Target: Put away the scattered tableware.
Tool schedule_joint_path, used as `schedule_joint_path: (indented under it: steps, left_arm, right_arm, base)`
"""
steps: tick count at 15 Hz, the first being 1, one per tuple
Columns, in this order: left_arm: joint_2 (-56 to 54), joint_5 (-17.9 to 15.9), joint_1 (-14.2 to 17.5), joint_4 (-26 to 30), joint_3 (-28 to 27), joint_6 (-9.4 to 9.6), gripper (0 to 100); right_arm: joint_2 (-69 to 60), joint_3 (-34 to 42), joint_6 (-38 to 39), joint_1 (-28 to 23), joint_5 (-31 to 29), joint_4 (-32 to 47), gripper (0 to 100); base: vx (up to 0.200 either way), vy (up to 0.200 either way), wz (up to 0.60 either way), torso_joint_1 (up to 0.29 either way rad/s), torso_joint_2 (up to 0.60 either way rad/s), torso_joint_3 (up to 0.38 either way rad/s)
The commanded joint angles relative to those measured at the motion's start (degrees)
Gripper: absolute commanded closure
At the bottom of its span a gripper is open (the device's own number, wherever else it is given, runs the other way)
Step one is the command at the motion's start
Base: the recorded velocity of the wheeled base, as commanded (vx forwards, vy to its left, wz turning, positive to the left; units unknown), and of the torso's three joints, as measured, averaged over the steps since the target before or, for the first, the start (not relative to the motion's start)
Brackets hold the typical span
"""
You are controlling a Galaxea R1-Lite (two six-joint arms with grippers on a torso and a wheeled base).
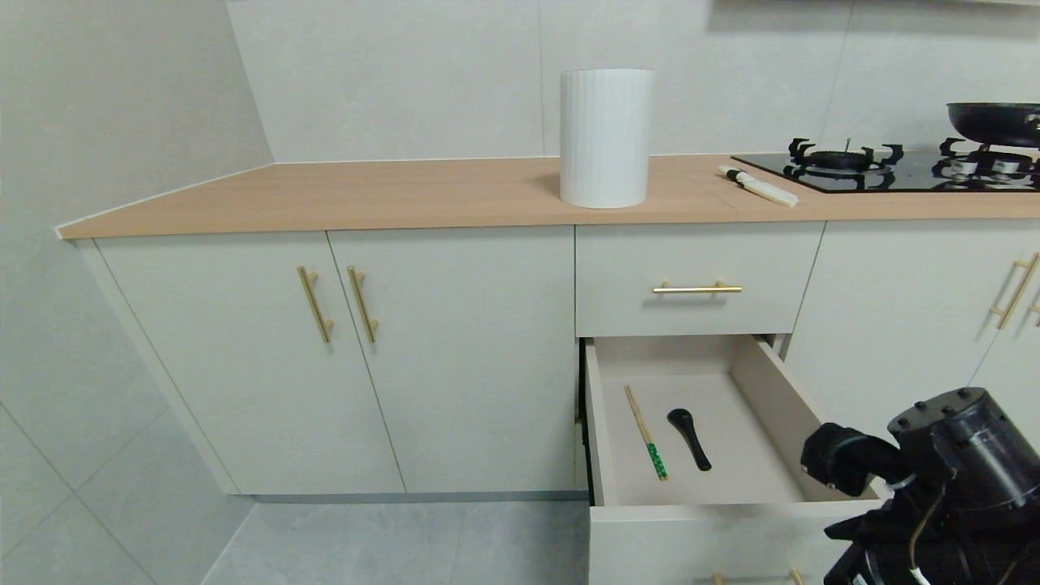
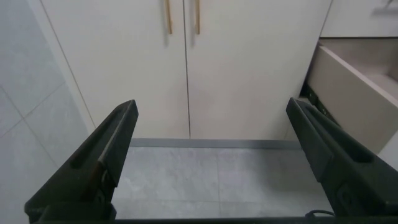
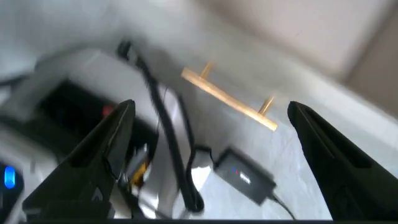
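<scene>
— Chopsticks [image 1: 646, 433] and the black spoon [image 1: 689, 439]: where do they lie, and why there?
— Side by side, not touching, on the floor of the open drawer [image 1: 772, 406] under the counter [image 1: 406, 195]. I take that as their put-away place. A pale utensil [image 1: 757, 186] lies out on the counter between the ribbed white cylinder [image 1: 606, 138] and the hob [image 1: 894, 171], so the job looks unfinished, which would explain the drawer standing pulled out.
— And the pincers?
— Both spread wide, holding nothing. The left gripper [image 2: 211, 162] hangs low, facing the cupboard doors [image 2: 186, 56]. The right gripper [image 3: 211, 155] points at a gold handle [image 3: 230, 99] on a pale front.
— What does each camera add?
— The head view gives the drawer's contents and the counter top. The left wrist view gives the floor tiles under the doors and the drawer's outer side, and the right wrist view gives that handle up close
</scene>
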Motion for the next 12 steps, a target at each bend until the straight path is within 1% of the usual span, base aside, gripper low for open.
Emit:
schedule_joint_path:
  steps: [1,3,8,12]
  left_arm:
    - [0.0,0.0,0.1,0.0,0.0,-0.02,0]
    - [0.0,0.0,0.1,0.0,0.0,-0.02,0]
    - [0.0,0.0,0.0,0.0,0.0,-0.02,0]
    - [0.0,0.0,0.0,0.0,0.0,-0.02,0]
  right_arm:
    - [0.3,0.6,-1.2,1.4,0.5,1.8,0]
    - [2.7,0.6,-2.3,2.4,0.5,3.6,0]
    - [11.8,-0.9,-1.1,2.0,-0.4,3.0,0]
    - [18.0,-6.0,9.0,1.3,-7.2,3.1,0]
  base:
    - [0.000,0.000,0.00,0.000,0.00,0.000]
    - [0.000,0.000,0.00,0.000,0.00,0.000]
    - [0.000,0.000,0.00,0.000,0.00,0.000]
    - [0.000,0.000,0.00,0.000,0.00,0.000]
